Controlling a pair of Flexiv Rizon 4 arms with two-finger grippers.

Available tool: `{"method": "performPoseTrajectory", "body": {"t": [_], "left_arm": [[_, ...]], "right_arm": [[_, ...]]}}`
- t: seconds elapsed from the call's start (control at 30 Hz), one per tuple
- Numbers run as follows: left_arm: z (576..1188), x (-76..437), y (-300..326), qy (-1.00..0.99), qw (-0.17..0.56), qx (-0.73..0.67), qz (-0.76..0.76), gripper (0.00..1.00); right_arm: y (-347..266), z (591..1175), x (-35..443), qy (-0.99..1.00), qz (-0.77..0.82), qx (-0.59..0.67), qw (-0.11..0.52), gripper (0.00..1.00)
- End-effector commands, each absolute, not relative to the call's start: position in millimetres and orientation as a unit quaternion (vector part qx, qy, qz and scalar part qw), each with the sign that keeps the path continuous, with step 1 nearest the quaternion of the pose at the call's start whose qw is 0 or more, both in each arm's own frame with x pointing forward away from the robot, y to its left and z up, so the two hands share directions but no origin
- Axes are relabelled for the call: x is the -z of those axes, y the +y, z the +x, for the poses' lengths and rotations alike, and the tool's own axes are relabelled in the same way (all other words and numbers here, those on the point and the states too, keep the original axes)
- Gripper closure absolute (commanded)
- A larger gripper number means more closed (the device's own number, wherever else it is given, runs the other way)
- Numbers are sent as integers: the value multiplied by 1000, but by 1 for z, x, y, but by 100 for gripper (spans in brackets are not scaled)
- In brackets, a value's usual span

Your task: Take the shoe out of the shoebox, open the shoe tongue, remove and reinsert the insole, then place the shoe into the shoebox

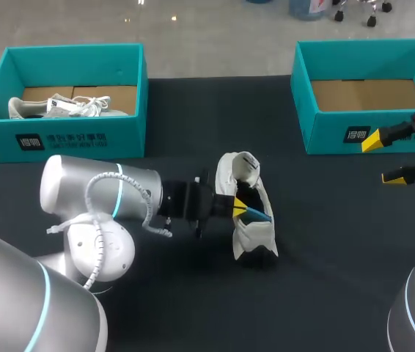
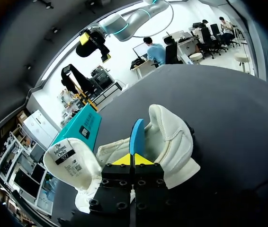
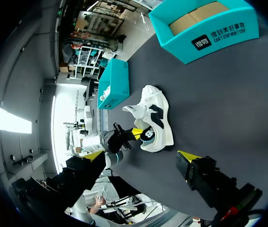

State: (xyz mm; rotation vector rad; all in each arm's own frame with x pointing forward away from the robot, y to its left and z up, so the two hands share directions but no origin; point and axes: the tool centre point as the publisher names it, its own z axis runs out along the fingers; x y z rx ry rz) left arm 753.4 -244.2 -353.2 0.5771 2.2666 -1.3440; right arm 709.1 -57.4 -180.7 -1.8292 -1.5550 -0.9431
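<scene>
Blue insole (image 2: 137, 135) sits pinched in left gripper (image 2: 134, 160), within shoe (image 2: 174, 142).

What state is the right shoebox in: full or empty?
Empty: the right shoebox shows only its bare cardboard floor; the shoe lies outside it.

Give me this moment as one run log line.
left gripper: shut on flat blue insole at opening of white sneaker | sneaker: on black table, outside boxes | right gripper: open, near right teal cardboard shoebox
</scene>
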Motion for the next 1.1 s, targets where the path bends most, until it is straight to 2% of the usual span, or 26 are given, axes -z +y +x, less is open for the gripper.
{"method": "performPoseTrajectory", "body": {"t": [0.03,0.1,0.33,0.43,0.57,1.1], "left_arm": [[748,348,-242,817,224,490,207,73],[745,345,-242,815,225,492,207,65],[737,337,-237,814,225,493,210,67],[737,338,-237,815,222,492,211,73],[737,342,-242,815,215,494,213,100],[736,342,-249,814,164,509,227,100]], "right_arm": [[-57,709,181,-579,-682,351,277,0],[-57,709,181,-579,-682,351,277,0],[-57,709,181,-579,-682,351,277,0],[-57,709,181,-579,-682,351,277,0],[-57,709,181,-579,-682,351,277,0],[-57,709,181,-579,-682,351,277,0]]}}
